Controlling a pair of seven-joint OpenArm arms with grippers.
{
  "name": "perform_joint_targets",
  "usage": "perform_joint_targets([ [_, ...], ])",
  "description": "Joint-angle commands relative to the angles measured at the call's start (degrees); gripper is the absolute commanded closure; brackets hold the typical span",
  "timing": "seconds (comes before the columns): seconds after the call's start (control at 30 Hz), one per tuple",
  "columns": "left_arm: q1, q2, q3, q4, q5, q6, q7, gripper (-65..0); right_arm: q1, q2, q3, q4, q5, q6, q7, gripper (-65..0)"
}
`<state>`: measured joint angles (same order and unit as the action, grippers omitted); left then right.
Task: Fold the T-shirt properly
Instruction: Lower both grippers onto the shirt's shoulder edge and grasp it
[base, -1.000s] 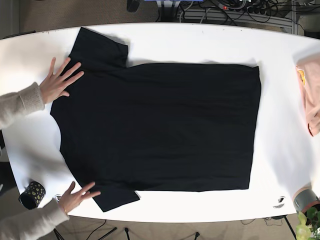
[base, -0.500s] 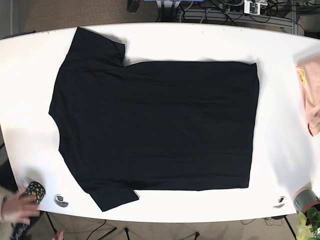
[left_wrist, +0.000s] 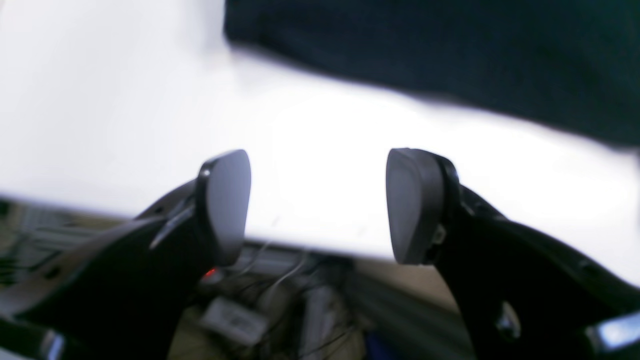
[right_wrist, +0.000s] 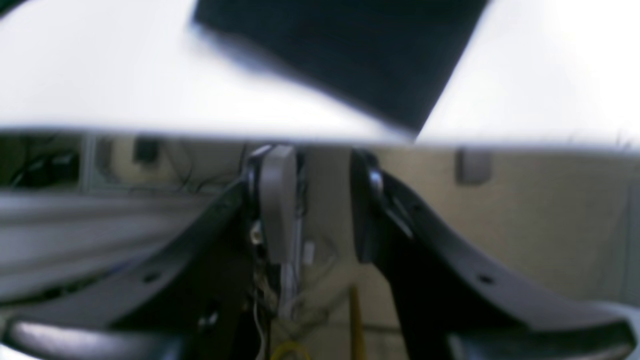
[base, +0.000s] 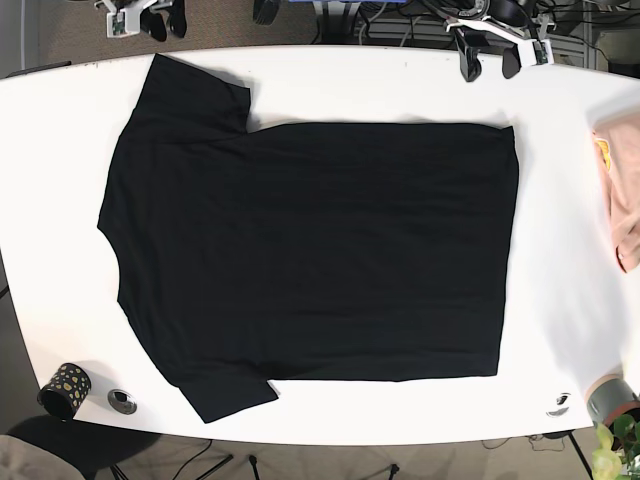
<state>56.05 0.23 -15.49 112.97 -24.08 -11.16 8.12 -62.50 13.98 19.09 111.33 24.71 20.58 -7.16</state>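
Basically white surface fills the base view, brown floor and tangled cables along its far edge. No readable writing anywhere. Black T-shirt lies flat and spread across the middle, sleeves toward that view's left, hem toward the right. Pink garment at the right edge, partly out of shot. Dark patterned cup at the near-left corner, a small round item beside it, another near the opposite corner. Left gripper at the far edge, jaws wide apart, empty, T-shirt hem ahead of it, not touching. Right gripper off the far edge, jaws narrowly apart, empty; sleeve corner ahead on the surface.
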Motion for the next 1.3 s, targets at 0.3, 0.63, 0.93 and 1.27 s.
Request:
perform_joint_targets([
  [0.3,-3.09,-2.38,-0.38,0.92,-3.66,-0.23,4.94,-38.8,8.48,0.66,3.72,0.89,12.35,0.83,-8.62,-18.1],
  [0.63,-4.67,-2.47,-0.47,0.66,-3.66,-0.31,5.73,-38.8,19.12,0.13,13.48,0.54,22.81,4.96,-27.87,-18.1],
  [0.93,-5.46,-3.61,-0.21,0.57,-3.66,-0.31,5.73,-38.8,25.53,-3.30,22.53,0.45,23.16,8.56,-40.62,-34.1],
  [1.27,-5.55,-4.05,-0.12,0.57,-3.66,-0.31,5.73,-38.6,32.21,-4.70,32.12,-8.43,23.51,15.51,-55.04,-34.2],
])
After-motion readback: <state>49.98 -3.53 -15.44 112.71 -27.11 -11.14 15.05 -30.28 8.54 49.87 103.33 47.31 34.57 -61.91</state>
